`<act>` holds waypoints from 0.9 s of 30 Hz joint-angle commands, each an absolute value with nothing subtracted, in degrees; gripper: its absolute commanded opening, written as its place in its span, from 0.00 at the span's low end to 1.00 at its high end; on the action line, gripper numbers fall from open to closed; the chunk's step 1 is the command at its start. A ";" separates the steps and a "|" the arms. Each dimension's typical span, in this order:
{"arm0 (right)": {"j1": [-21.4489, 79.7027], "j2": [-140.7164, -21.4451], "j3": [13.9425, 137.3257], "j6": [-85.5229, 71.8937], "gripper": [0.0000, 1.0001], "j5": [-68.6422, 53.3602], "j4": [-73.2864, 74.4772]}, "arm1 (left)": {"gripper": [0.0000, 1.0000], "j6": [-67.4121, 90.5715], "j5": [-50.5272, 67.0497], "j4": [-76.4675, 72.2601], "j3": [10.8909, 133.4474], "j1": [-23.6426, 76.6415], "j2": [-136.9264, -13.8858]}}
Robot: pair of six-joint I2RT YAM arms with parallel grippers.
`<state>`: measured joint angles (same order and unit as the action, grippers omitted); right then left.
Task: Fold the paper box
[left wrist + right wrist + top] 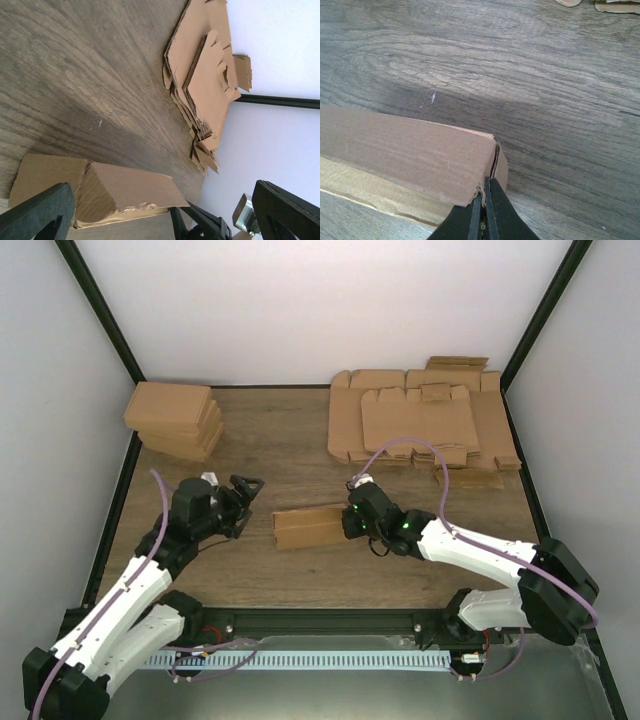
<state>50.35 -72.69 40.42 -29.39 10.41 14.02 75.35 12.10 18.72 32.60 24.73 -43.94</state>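
The paper box (308, 526) is a light-brown, partly folded cardboard piece lying in the middle of the table. It also shows in the left wrist view (120, 192) and the right wrist view (410, 155). My right gripper (352, 522) is at the box's right end, jaws closed on its edge (485, 200). My left gripper (246, 502) is open and empty, left of the box and apart from it. Its fingers (40, 212) frame the box in the left wrist view.
Several overlapping flat cardboard sheets (425, 420) lie at the back right; they also show in the left wrist view (207, 75). A stack of shallow brown boxes (175, 418) sits at the back left. Black frame posts stand at the table's corners.
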 commanded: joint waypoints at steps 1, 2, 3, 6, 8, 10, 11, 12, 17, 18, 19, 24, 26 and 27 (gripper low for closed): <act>50.87 -73.36 38.96 -29.09 0.01 9.32 17.89 | 1.00 76.51 12.66 17.41 31.36 24.52 -43.86; 50.89 -73.35 38.92 -29.09 0.01 9.32 17.85 | 1.00 76.55 12.66 17.28 31.16 24.52 -43.86; 50.89 -73.31 38.92 -29.11 0.01 9.32 17.85 | 1.00 76.62 12.66 17.16 30.91 24.51 -43.86; 50.89 -73.22 38.68 -29.19 0.01 9.29 17.75 | 1.00 77.26 12.86 16.54 29.78 24.51 -43.97; 50.89 -73.26 38.46 -29.18 0.01 9.27 17.64 | 0.99 77.88 12.77 16.23 28.91 24.47 -44.03; 50.89 -73.26 38.52 -29.17 0.01 9.32 17.58 | 0.95 78.34 13.18 15.12 27.96 24.52 -44.03; 50.89 -73.22 38.51 -29.20 0.01 9.32 17.72 | 0.94 78.65 13.45 14.58 27.49 24.46 -44.03; 50.89 -73.21 38.42 -29.18 0.01 9.31 17.65 | 0.94 79.00 13.71 14.02 26.98 24.49 -44.03; 50.84 -73.16 38.33 -29.18 0.01 9.31 17.68 | 0.93 81.64 16.84 10.39 25.09 24.51 -46.80; 50.88 -73.11 38.40 -29.21 0.01 9.32 17.67 | 0.92 82.25 17.62 9.47 24.45 24.56 -47.31; 50.88 -73.02 38.25 -29.18 0.01 9.32 17.60 | 0.90 82.99 18.47 8.35 23.68 24.59 -47.76; 50.89 -72.98 38.23 -29.27 0.01 9.23 17.60 | 0.77 86.01 20.78 5.02 20.72 24.77 -48.78; 50.89 -72.97 38.15 -29.26 0.01 9.22 17.59 | 0.75 85.87 20.16 6.32 20.70 24.82 -48.78; 50.89 -72.95 38.15 -29.27 0.01 9.16 17.51 | 0.74 85.60 20.09 6.73 20.74 24.94 -48.83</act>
<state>50.35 -72.40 40.05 -29.39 10.26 13.69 84.27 18.81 8.49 20.95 24.75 -48.90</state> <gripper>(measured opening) 0.026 0.753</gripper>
